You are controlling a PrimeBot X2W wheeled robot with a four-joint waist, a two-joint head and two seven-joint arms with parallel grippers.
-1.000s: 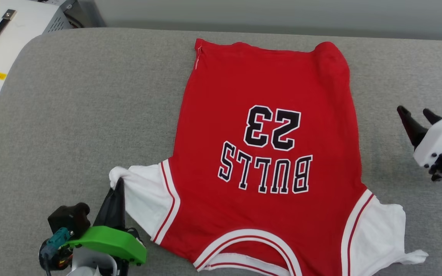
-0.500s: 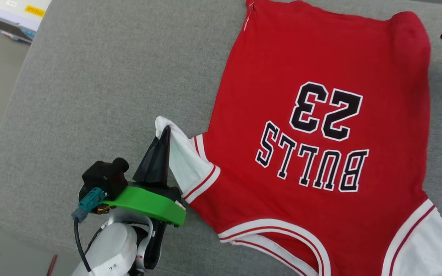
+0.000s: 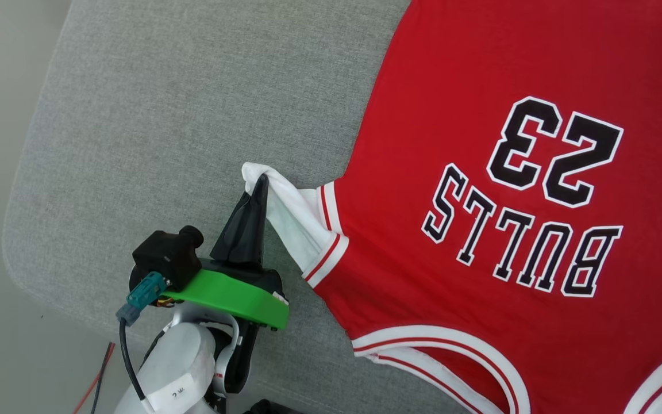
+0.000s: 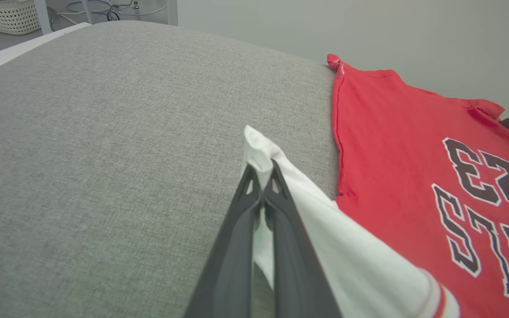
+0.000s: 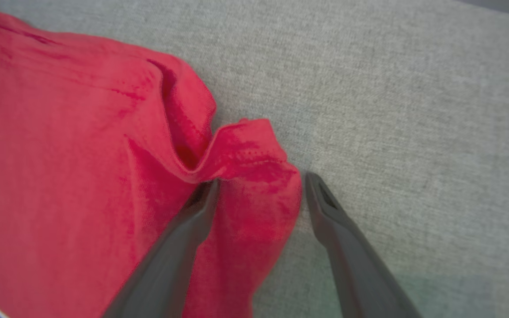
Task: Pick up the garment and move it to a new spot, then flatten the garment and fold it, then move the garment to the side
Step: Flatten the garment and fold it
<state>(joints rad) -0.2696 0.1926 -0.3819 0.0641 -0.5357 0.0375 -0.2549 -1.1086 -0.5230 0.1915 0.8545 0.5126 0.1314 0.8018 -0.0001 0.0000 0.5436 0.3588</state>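
Two sets of jaws are working on a red garment [image 3: 480, 172] that is lying print-up across the grey table [image 3: 135, 115], filling the head view from 12 round to 5 o'clock. The left jaws are pinching shut on the tip of its white sleeve [image 3: 293, 215] toward 9 o'clock, holding only a small nip of cloth, so a hard pull could be slipping it free. The right jaws are gaping wide and empty, straddling the bunched red hem corner [image 5: 245, 176]; closing here could be catching a fold rather than the edge, creasing or skewing the shirt.
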